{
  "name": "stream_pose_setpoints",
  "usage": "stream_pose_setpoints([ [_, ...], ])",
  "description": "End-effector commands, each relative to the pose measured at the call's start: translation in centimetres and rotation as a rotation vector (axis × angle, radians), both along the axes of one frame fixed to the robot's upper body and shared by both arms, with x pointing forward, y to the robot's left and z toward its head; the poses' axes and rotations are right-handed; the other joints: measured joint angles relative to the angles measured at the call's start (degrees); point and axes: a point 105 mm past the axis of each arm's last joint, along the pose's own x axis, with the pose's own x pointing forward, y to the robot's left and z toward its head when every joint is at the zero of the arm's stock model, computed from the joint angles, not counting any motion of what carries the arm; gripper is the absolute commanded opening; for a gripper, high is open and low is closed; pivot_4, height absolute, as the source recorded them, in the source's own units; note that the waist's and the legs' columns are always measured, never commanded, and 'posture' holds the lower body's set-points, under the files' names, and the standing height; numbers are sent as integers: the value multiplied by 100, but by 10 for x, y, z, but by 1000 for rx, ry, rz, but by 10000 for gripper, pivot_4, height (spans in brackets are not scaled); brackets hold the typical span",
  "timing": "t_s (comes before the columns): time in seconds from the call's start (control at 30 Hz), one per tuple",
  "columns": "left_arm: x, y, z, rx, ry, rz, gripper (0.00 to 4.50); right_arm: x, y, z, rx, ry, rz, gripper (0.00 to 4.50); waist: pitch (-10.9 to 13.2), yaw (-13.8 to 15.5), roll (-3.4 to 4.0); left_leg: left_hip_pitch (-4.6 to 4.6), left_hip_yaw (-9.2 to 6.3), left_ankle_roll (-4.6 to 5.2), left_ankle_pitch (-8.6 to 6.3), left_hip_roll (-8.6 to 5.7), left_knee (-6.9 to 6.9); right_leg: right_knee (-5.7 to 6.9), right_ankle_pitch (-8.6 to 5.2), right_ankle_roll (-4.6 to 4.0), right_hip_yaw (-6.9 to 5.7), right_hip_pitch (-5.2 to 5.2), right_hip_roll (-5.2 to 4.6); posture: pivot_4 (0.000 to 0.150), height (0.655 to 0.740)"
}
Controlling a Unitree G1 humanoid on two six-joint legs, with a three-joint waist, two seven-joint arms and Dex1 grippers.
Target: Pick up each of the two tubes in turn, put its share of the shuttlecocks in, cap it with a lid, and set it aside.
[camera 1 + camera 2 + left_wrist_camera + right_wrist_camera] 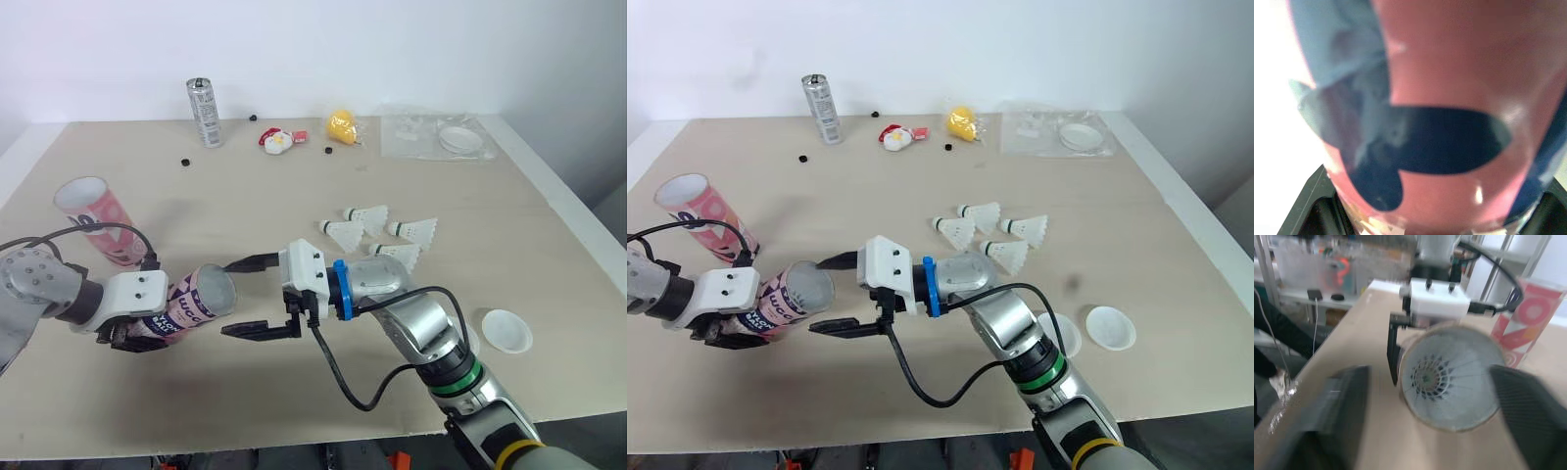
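Note:
My left gripper (pixel 132 331) is shut on a pink tube (pixel 191 302), held tilted low over the table with its open mouth toward the right. A shuttlecock (pixel 1430 377) sits inside that tube, feathers outward. My right gripper (pixel 247 297) is open just in front of the mouth, with one finger above it and one below, holding nothing. A second pink tube (pixel 98 223) stands upright at the left. Several white shuttlecocks (pixel 345 233) lie in the middle of the table. Two white lids (pixel 1110 327) lie at the right, one partly behind my right arm.
Along the far side of the table stand a silver can (pixel 205 112), a red-and-white toy (pixel 277 140), a yellow object (pixel 341 125) and a clear plastic bag (pixel 436 137). Small black bits (pixel 185 163) lie near the can. The table's front edge is close below my arms.

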Motion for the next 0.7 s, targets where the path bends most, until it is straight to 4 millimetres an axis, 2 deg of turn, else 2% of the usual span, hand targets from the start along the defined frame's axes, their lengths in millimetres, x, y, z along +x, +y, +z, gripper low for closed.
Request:
stream_pose_setpoints([
  [0.03, 0, -2, 0, -2, -4, -11, 30229, 1, -28, 28, 162, 16, -137, 44271, -1, 19, -2, -2, -3, 0, 0, -1, 0, 0, -3, 2, -1, 0, 0, 1500, 7400],
  [0.13, -1, -2, -1, -1, -1, -10, 30229, 10, -46, 32, 238, 11, -292, 44271, -2, 11, -3, -5, -7, -1, -1, -8, -1, 0, -10, 10, 0, 2, -6, 1500, 7400],
  [0.2, -2, -2, -1, -4, 1, -9, 30229, 28, -86, 20, 285, -16, -551, 44271, -2, 9, -3, -3, -5, -1, -1, -10, -2, 0, -10, 10, 1, 1, -6, 1500, 7400],
  [0.27, -3, -2, -1, -5, 3, -8, 30229, 34, -122, 5, 274, -17, -729, 44271, -4, 33, -6, -4, -12, -1, -1, -14, -5, 0, -17, 12, -2, 4, -8, 1500, 7400],
  [0.37, -4, -1, -3, -4, 6, -8, 30229, 33, -152, -11, 221, 11, -837, 44271, -1, 2, 1, -4, 0, -2, -1, -28, -7, 0, -21, 21, 3, 3, -26, 1500, 7400],
  [0.47, -5, -3, -5, -9, 11, -9, 30229, 34, -193, -23, 171, 16, -980, 44271, -1, -13, 1, 4, 11, -1, -1, -29, -6, 0, -14, 25, 10, 4, -30, 1500, 7400],
  [0.5, -5, -3, -5, -10, 12, -10, 30229, 34, -203, -26, 157, 18, -1012, 44271, -1, -11, 1, 5, 9, -1, -1, -30, -6, 0, -14, 26, 9, 7, -29, 1500, 7400],
  [0.6, -6, -4, -6, -12, 14, -11, 30229, 33, -215, -32, 137, 37, -1046, 44271, -1, -17, 1, 12, 10, 0, 0, -29, -5, 0, -9, 25, 10, 10, -29, 1500, 7400],
  [0.7, -6, -4, -6, -13, 15, -11, 30229, 34, -226, -53, 93, 155, -1097, 44271, -1, -9, 2, 13, 10, 0, 0, -29, -5, 0, -9, 24, 10, 10, -28, 1500, 7400],
])
